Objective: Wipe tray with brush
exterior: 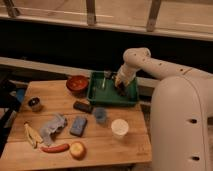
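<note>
Camera view – bent arm holds closed gripper [121, 90] at tray [111, 98]

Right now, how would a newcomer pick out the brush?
Start at the green rectangular plastic tray at the wooden table's far edge, right of the round red-brown bowl. The robot's tool is shut, down at the tray's right end. The small brush lies in the left half: slim pale handle, darker greyish head.
</note>
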